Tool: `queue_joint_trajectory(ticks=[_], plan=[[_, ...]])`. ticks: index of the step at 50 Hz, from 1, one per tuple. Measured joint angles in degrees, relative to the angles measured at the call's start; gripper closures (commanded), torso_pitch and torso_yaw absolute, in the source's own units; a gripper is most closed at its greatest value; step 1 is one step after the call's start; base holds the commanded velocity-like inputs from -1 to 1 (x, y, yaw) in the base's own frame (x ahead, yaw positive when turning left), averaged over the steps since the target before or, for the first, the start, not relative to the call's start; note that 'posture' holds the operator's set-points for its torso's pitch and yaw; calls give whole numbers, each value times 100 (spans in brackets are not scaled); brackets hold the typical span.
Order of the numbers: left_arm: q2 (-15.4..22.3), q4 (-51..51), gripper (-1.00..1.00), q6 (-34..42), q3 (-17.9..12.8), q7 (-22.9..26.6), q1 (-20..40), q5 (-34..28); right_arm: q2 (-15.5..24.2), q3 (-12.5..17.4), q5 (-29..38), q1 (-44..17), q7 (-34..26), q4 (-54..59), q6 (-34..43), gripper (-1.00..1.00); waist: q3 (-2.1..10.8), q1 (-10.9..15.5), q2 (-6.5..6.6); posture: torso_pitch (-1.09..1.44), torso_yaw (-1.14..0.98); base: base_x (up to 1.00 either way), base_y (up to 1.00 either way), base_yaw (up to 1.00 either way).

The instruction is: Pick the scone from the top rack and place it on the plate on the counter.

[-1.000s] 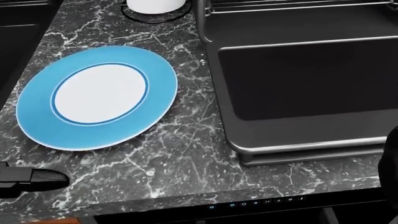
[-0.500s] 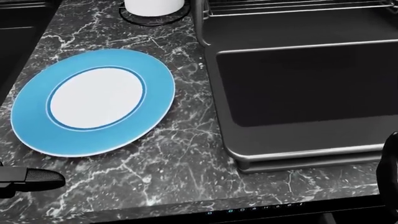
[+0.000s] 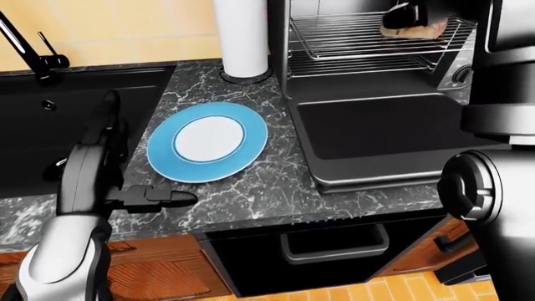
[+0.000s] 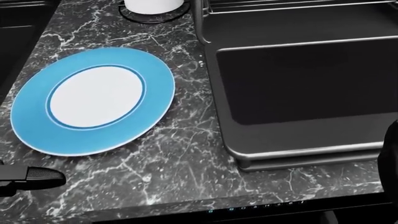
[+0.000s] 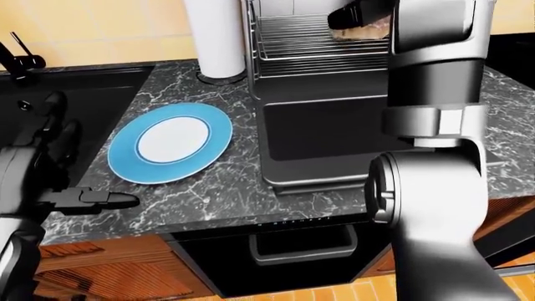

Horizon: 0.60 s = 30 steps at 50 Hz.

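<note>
The scone point(image 3: 421, 29), pale brown, lies on the top rack point(image 3: 351, 31) inside the open toaster oven at the top right of the left-eye view. My right hand point(image 3: 406, 12) reaches into the oven and its dark fingers lie over the scone's top; their grip is hidden. The blue plate point(image 3: 207, 142) with a white centre rests bare on the marble counter, left of the oven. My left hand point(image 3: 163, 197) hovers low over the counter's near edge, below the plate, fingers loose and holding nothing.
The oven's dark door point(image 4: 298, 84) lies folded down flat on the counter point(image 4: 180, 154), right of the plate. A white paper towel roll point(image 3: 243, 37) stands above the plate. A black sink point(image 3: 58, 119) with a faucet point(image 3: 25, 44) fills the left.
The head view has shifted slightly, so plate and oven door sit a little differently in the picture. The left fingertip stays at the lower left edge.
</note>
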State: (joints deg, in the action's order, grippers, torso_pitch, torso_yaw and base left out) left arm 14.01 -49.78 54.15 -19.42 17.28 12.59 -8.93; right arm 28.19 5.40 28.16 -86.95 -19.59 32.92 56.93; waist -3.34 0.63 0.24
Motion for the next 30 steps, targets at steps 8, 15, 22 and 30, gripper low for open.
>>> queue_joint_trajectory(ticks=[8, 15, 22, 30], plan=[[45, -62, -100, 111, -17, 9, 62, 16, -2, -21, 116, -24, -186, -358, 212, 100, -2, -18, 7, 0, 0, 0, 0, 0], [57, -34, -100, 79, 12, 11, 36, 26, -17, -89, 267, 16, -517, -929, 537, 100, -17, -31, 32, 0, 0, 0, 0, 0], [-2, -14, -100, 8, 18, -1, 44, 56, -79, -268, 553, 129, -1248, -1977, 962, 100, -23, -40, 37, 0, 0, 0, 0, 0], [-39, -9, -100, -14, 9, -55, -24, 105, -174, -274, 879, 158, -1882, -2654, 1245, 100, -27, -2, 42, 0, 4, 0, 0, 0]])
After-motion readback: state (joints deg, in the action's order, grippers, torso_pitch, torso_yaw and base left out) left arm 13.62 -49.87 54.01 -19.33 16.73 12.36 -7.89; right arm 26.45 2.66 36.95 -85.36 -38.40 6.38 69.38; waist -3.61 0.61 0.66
